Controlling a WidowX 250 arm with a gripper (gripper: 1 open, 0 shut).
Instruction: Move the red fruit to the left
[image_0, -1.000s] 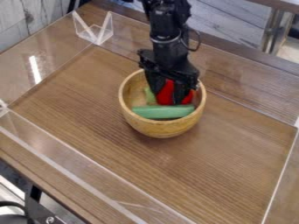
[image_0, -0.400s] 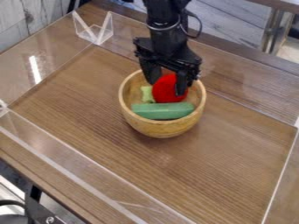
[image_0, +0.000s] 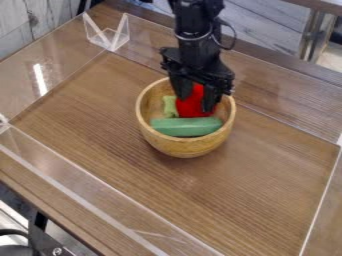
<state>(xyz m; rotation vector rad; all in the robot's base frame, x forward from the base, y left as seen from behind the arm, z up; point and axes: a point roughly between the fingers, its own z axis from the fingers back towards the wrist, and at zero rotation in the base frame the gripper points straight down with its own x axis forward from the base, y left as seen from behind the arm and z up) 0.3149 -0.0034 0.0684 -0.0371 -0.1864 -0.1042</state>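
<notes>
The red fruit (image_0: 195, 98) is small, round and bright red. It sits inside the wooden bowl (image_0: 187, 146), raised toward the back of it. My gripper (image_0: 197, 106) points almost straight down into the bowl, with its black fingers (image_0: 175, 88) pressed against both sides of the fruit, shut on it. A long green vegetable (image_0: 187, 127) lies across the bowl's front, below the fruit. A small pale green piece (image_0: 167, 105) rests at the bowl's left inside wall. The fruit's underside is hidden by the fingers and the vegetable.
The bowl stands mid-table on a wood-grain top (image_0: 107, 170) ringed by low clear plastic walls (image_0: 40, 75). A clear plastic stand (image_0: 106, 35) sits at the back left. A metal frame leg (image_0: 315, 38) rises behind the back right.
The jaws spread wider around the red fruit half a second ago and have narrowed onto it again. The hand has shifted slightly to the right; the bowl and greens have not moved.
</notes>
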